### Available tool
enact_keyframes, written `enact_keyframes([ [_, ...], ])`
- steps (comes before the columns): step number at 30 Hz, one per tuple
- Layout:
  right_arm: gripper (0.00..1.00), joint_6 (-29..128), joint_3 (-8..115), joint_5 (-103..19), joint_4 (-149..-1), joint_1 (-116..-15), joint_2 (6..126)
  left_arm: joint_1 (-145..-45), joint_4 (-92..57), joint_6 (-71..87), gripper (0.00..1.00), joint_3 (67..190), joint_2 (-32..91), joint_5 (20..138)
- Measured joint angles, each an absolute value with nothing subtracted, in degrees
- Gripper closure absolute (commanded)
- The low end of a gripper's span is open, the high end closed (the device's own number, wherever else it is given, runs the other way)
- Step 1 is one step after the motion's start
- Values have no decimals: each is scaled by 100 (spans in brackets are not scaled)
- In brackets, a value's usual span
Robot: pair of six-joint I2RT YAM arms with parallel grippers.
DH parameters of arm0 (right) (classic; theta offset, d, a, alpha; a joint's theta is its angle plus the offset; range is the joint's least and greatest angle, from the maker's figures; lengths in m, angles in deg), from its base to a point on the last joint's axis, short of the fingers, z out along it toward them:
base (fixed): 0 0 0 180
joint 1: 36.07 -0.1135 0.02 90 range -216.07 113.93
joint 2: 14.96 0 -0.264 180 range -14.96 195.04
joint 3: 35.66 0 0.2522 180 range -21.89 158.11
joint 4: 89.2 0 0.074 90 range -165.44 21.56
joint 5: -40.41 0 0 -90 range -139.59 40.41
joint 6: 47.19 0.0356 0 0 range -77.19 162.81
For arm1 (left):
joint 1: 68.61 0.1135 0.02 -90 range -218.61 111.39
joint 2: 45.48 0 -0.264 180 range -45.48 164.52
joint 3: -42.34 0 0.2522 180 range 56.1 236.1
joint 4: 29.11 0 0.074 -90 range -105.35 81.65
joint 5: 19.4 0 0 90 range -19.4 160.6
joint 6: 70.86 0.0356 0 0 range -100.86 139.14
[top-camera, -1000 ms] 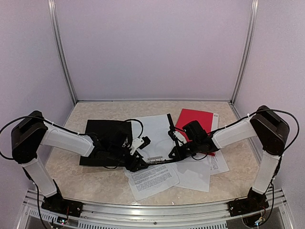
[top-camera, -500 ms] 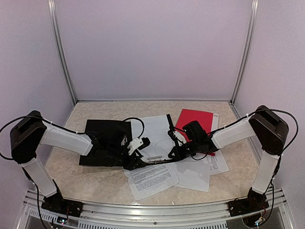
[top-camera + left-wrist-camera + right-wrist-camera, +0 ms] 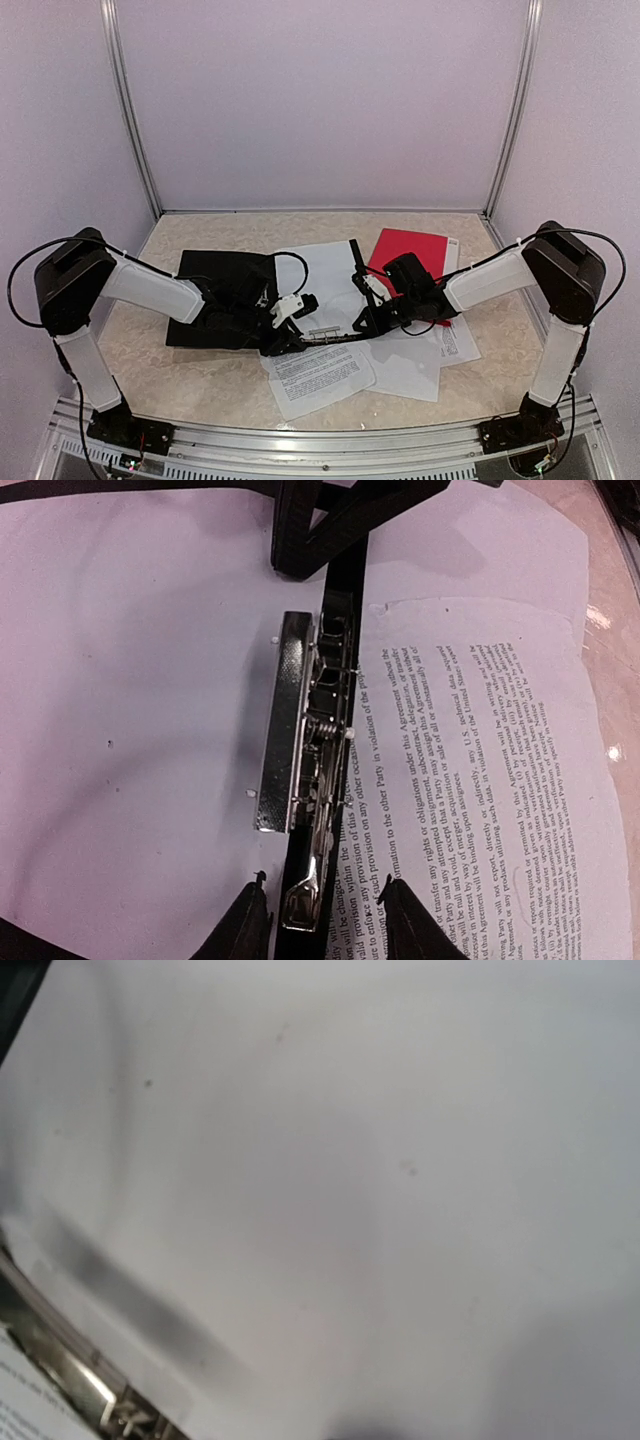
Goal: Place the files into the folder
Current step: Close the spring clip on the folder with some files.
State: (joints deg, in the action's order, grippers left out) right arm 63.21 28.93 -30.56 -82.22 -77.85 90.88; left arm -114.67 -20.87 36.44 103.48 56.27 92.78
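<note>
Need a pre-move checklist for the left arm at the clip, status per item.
1. Left gripper open, fingertips on either side of the metal clip at its lever end: ok.
2. Clip fully in the left wrist view: ok.
3. Clip raised enough to take paper: cannot tell.
4. Right gripper state: shut; its wrist view shows mostly a blank sheet.
5. Files in the folder: not ok; a printed sheet lies loose on the table.
</note>
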Motion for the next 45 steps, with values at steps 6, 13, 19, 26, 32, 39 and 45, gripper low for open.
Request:
enact_keyframes([
  [6, 100, 6321, 2893, -3056, -8222, -7783, 9088, -11465, -2089, 3705, 75, 10352, 5734, 9273],
  [13, 100, 6321, 2893, -3054, -8225, -7783, 9088, -11463, -2093, 3722, 83, 10416, 5769, 9267],
  [19, 100, 6321, 2893, -3054, -8225, -7783, 9088, -11463, -2091, 3729, 91, 10437, 5769, 9260],
  [26, 100, 6323, 2893, -3061, -8229, -7776, 9088, -11487, -2060, 3755, 93, 10451, 5767, 9271],
  [32, 100, 6325, 2893, -3078, -8236, -7776, 9092, -11504, -1857, 3764, 93, 10599, 5763, 9269],
  [39, 100, 6327, 2893, -3078, -8255, -7776, 9101, -11533, -1614, 3773, 92, 10776, 5747, 9258],
  [45, 100, 6336, 2893, -3078, -8257, -7768, 9103, -11583, -1413, 3851, 91, 11012, 5715, 9236],
])
